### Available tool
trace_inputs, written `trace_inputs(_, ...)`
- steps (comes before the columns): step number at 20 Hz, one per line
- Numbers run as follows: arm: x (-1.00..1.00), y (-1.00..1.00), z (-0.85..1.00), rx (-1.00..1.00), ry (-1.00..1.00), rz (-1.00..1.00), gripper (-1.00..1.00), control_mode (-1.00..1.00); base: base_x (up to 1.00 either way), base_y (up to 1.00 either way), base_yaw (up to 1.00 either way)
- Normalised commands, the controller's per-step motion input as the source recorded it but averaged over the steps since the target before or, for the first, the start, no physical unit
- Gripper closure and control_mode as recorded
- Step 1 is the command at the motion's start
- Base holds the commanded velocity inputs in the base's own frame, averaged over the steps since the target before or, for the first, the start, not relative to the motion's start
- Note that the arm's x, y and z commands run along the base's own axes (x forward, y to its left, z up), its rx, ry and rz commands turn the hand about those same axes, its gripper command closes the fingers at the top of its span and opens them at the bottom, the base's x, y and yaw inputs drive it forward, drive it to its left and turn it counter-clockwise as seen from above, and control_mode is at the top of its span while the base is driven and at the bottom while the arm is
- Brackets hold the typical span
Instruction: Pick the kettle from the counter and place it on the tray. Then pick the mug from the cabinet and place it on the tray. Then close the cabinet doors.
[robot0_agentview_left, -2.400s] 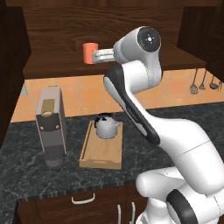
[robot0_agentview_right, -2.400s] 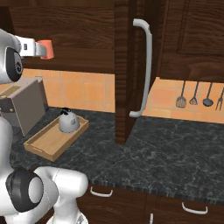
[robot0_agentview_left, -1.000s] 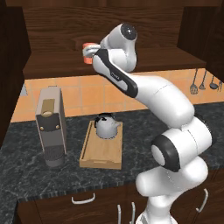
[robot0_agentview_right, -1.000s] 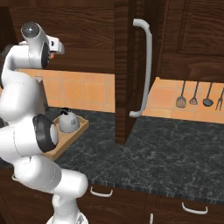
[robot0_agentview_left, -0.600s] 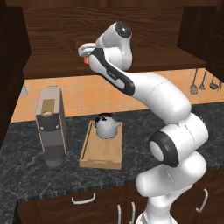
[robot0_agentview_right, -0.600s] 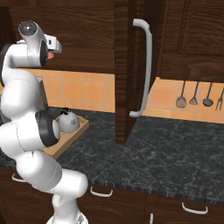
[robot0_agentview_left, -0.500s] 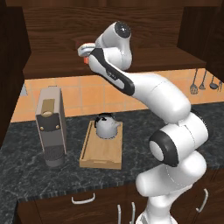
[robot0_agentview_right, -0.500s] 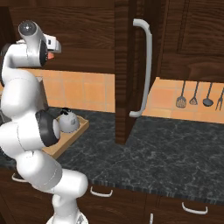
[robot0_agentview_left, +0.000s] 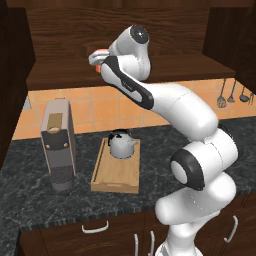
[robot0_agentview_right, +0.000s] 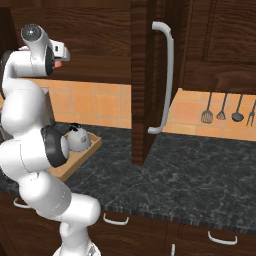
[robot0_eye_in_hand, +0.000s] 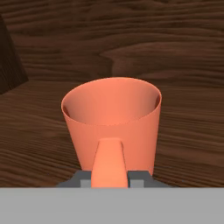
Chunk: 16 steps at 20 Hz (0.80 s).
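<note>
The cabinet (robot0_agentview_left: 125, 30) spans the top of the left base view, dark wood with an inner shelf; in the right base view one of the cabinet doors (robot0_agentview_right: 150, 75) stands open at centre frame, its silver bar handle facing the camera. Below it the counter (robot0_agentview_left: 30, 195) runs across the lower half of the left base view. The white arm rises from the lower right and bends up to the shelf at upper centre. On the counter, left of centre, stands a tall grey coffee machine (robot0_agentview_left: 57, 145), and just beside it to the right lies the tray (robot0_agentview_left: 115, 175). The kettle (robot0_agentview_left: 121, 144) sits on the tray's far end. At the shelf, the gripper (robot0_eye_in_hand: 112, 177) is closed on the handle of the mug (robot0_eye_in_hand: 113, 122), which stands upright on the wooden shelf at the centre of the hand view.
</note>
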Motion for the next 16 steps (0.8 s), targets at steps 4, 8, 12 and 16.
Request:
trace_inputs(4,-0.41,0.00,0.00,0.00,0.00,0.00,1.00,-1.00,0.00,0.00,0.00)
trace_inputs(8,-0.75,0.00,0.00,0.00,0.00,0.01,1.00,-1.00,0.00,0.00,0.00)
trace_inputs(12,-0.89,-0.02,0.00,0.00,-0.04,0.00,1.00,-1.00,0.00,0.00,0.00)
trace_inputs(16,-0.97,0.00,0.00,0.00,0.00,0.02,1.00,-1.00,0.00,0.00,0.00)
